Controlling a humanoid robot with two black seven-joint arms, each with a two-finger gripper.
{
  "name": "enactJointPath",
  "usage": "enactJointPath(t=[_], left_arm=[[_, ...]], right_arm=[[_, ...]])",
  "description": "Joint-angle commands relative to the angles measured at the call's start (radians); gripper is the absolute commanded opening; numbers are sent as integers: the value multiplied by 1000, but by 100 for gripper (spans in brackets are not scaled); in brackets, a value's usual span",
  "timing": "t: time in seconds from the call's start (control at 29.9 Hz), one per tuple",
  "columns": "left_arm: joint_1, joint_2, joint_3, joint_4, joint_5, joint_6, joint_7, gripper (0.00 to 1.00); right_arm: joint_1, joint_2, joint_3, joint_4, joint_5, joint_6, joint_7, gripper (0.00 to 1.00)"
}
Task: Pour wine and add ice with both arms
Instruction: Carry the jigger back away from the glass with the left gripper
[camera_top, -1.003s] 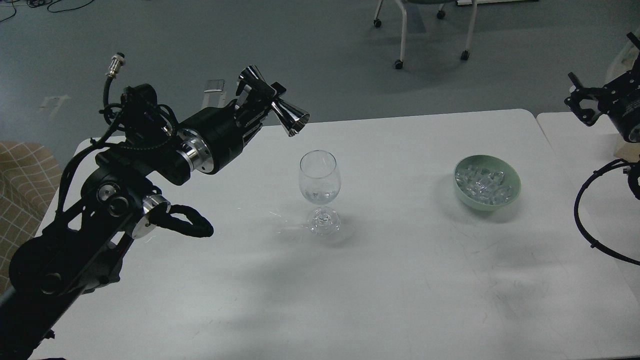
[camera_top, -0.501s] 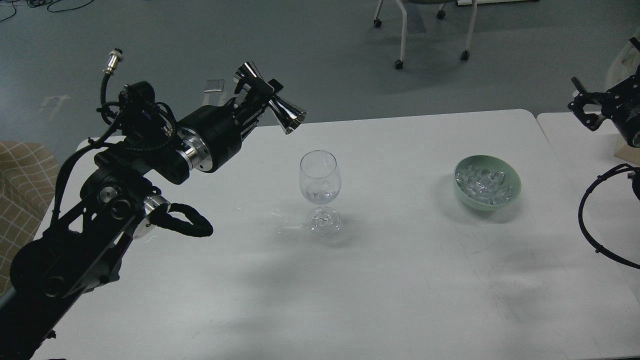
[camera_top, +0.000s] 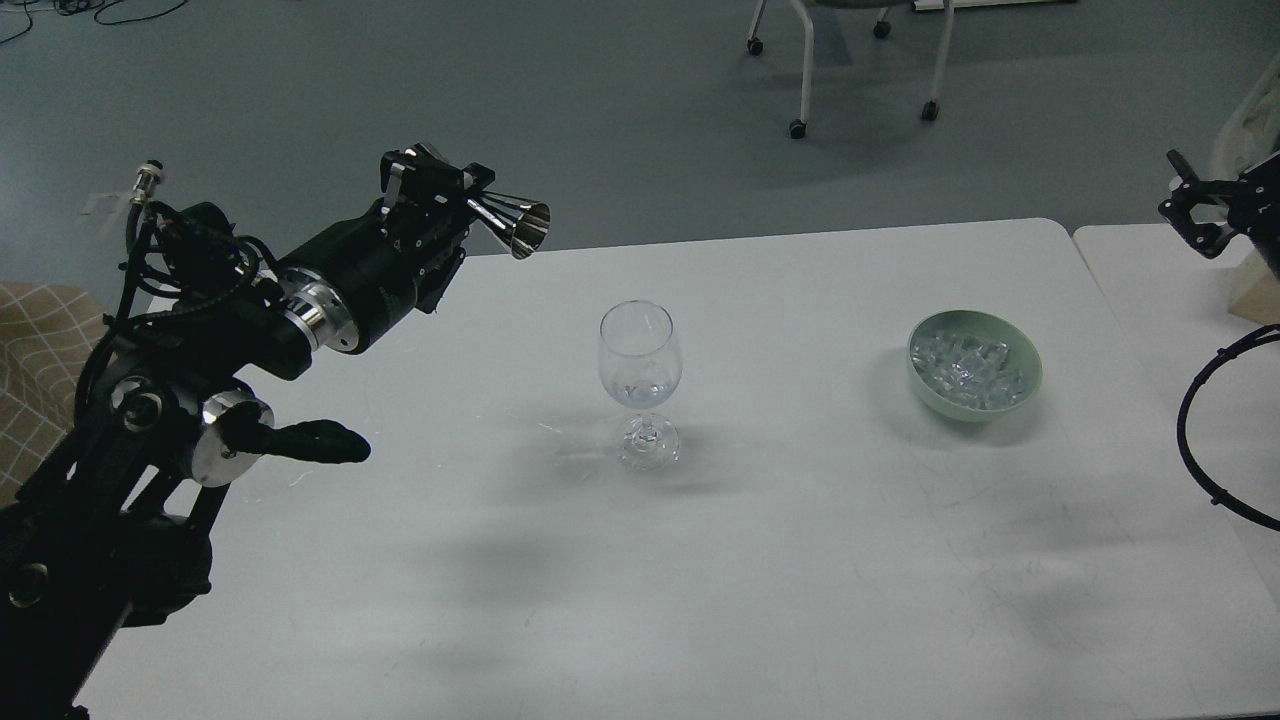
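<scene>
Black left arm (camera_top: 150, 440) low at 8 o'clock, reaching up toward 10 o'clock. At its far end, left fingers (camera_top: 440, 195) clamped on a shiny metal measuring cup (camera_top: 510, 222), lying on its side, long way pointing across to 3 o'clock, open mouth toward the glass. Off to the side of the glass now, not above it, well apart.

Near the middle of the white desk (camera_top: 800, 560), a clear wine glass (camera_top: 640, 375) standing up straight. Inside, at the bottom of the bowl, a little wine (camera_top: 640, 392), see-through and hard to make out. Pouring looks done.

Further right, at 3 o'clock from the glass, a green bowl (camera_top: 1030, 385) full of ice (camera_top: 968, 365). No cube in the glass yet, so ice likely next.

Far out at 2 o'clock, right fingers (camera_top: 1195, 215) up off the desk, holding nothing, too small and dark to tell apart or together. Much nearer the bowl than the left arm, with the ice down and to their left, at about 8 o'clock from them.
</scene>
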Motion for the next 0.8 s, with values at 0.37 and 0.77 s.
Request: enactJointPath(t=[0.37, 0.77], left_arm=[[92, -42, -240, 10, -449, 34, 0, 0], [204, -62, -443, 35, -631, 118, 0, 0]], right_arm=[[-32, -21, 2, 25, -1, -2, 0, 100], [-60, -20, 0, 26, -1, 3, -3, 100]])
